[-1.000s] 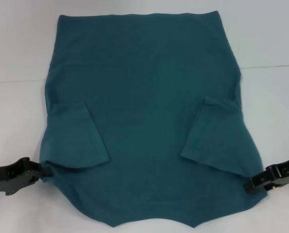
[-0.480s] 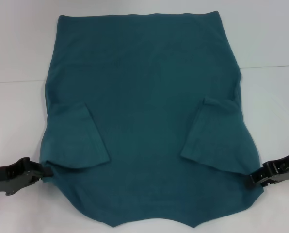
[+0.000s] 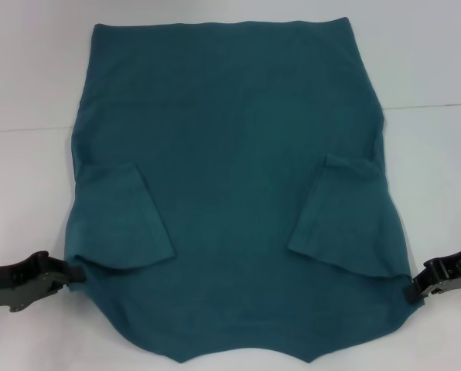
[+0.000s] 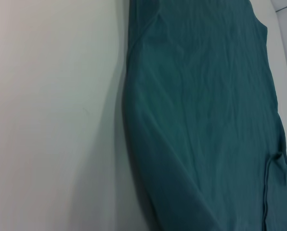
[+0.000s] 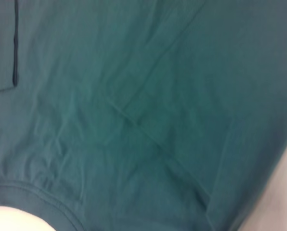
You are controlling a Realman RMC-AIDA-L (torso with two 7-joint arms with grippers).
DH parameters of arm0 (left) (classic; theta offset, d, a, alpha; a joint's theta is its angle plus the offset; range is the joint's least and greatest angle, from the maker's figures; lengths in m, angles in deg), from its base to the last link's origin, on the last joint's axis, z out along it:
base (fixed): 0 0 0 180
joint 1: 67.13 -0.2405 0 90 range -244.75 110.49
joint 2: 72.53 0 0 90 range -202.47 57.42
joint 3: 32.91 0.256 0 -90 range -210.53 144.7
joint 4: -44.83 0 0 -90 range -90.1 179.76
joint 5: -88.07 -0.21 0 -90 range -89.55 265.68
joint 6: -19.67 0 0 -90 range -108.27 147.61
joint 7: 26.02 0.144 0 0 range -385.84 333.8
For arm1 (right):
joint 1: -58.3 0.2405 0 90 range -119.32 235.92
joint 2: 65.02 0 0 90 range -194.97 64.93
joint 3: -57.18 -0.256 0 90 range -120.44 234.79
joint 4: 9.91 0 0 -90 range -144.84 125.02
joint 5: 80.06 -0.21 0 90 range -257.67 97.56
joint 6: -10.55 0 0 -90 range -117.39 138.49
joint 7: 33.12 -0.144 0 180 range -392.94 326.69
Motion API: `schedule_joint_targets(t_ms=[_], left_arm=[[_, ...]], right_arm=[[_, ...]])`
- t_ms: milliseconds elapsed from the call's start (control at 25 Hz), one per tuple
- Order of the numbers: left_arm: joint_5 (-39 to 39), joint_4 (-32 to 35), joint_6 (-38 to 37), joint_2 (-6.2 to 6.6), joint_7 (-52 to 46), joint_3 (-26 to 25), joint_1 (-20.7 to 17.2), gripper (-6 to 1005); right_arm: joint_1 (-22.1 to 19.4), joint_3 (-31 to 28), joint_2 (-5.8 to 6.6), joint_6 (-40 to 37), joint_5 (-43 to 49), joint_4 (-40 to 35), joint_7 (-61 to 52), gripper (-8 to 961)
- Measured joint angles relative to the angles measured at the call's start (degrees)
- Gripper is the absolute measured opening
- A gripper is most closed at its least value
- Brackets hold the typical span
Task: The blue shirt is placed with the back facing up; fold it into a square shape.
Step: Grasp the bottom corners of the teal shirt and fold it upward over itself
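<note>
One large white table (image 3: 29, 193) fills the whole scene, and spread flat across the middle of it lies the big dark teal-blue short-sleeved cotton shirt (image 3: 230, 154), plain side up, with its straight hem at the far edge and the collar end nearest the robot. Both short sleeves are folded inward onto the body of the shirt: the left sleeve (image 3: 126, 220) lies as a flap near the left side, the right sleeve (image 3: 335, 212) as a narrower flap toward the right side. The near corners of the cloth flare outward, and the near edge curves in at the neck.

At the near left corner the dark left gripper (image 3: 74, 272) reaches in low over the table, its tip touching the edge of the cloth just under the folded sleeve; its fingers are pinched shut on the cloth. At the near right corner the dark right gripper (image 3: 411, 292) meets the shirt's edge in the same way, but I cannot tell whether its fingers are pinched or parted. Each wrist view shows wrinkled teal cloth beside white tabletop.
</note>
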Motion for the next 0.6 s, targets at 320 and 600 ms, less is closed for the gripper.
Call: schedule_joint_targets(t_ms=[320, 600], left_arm=[[-0.4, 0.7, -4.7, 0.37, 0.9, 0.1, -0.3, 10], [-0.7, 3.7, -11.6, 0.46, 1.4, 0.0, -3.2, 10]], right_arm=[[-0.4, -0.4, 1.22, -3.9, -0.2, -0.4, 0.1, 44], [-1.4, -0.5, 1.61, -8.7, -0.1, -0.4, 1.0, 34]])
